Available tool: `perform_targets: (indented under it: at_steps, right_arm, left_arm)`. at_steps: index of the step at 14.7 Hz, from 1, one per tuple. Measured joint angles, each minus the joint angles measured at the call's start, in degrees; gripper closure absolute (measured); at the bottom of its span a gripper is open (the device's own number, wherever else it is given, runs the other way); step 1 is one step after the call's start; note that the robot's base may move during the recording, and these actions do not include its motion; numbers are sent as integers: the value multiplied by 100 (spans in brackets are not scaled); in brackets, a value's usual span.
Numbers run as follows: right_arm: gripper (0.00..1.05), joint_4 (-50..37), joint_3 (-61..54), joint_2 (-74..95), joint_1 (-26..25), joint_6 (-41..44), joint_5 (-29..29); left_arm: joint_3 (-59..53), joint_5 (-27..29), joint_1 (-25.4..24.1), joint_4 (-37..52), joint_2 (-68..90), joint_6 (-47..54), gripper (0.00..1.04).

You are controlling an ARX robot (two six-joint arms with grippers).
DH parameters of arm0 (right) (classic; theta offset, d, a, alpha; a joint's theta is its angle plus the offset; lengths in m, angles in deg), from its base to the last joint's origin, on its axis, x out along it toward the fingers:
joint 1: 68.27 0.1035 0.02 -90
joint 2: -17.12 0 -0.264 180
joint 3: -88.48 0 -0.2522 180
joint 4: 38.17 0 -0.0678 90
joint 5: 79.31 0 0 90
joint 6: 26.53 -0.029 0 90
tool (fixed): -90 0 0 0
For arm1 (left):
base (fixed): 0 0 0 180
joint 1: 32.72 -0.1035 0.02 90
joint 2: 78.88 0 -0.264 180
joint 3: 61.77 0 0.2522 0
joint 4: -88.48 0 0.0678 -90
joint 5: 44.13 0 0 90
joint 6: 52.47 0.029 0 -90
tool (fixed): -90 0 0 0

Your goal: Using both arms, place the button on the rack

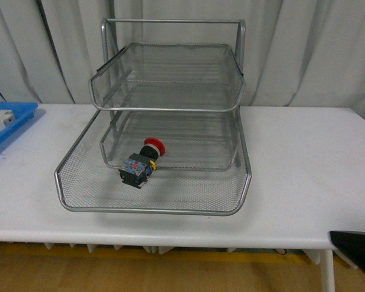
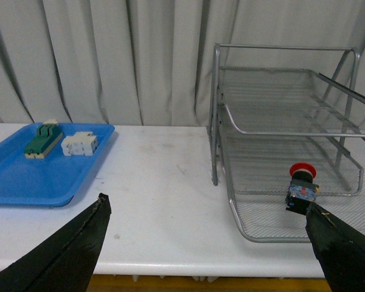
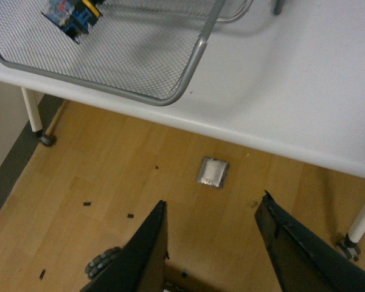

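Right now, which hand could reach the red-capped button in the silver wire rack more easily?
Probably the left hand: it is open and faces the silver wire-mesh rack with the red-capped push-button ahead. The right hand points down at the wooden floor.

Pale pleated curtain (image 1: 304, 48) behind white table (image 1: 304, 158); wood floor (image 3: 109, 182) below.

button (image 1: 141, 163) in rack (image 1: 152, 210) btm tier, front-L | rack ctr on table (image 1: 304, 158) | tray (image 1: 21, 115) far L on table
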Motion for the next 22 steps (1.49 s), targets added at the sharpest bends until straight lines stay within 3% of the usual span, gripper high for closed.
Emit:
perform_targets:
  at_steps: [1,6,15,22]
  right_arm:
    - [81,-492,599,1596,831,-647,479]
    - [102,-776,1088,2446,1246,-949,807]
    - [103,-1342,2527,4317,1869,-1255,1751]
    - [103,-2083,3821,5134,1617,-822,2507]
  left_arm:
    - [0,0,0,0,0,0,7]
    - [0,0,0,0,0,0,7]
    - [0,0,0,0,0,0,7]
    - [0,0,0,-2,0,0,7]
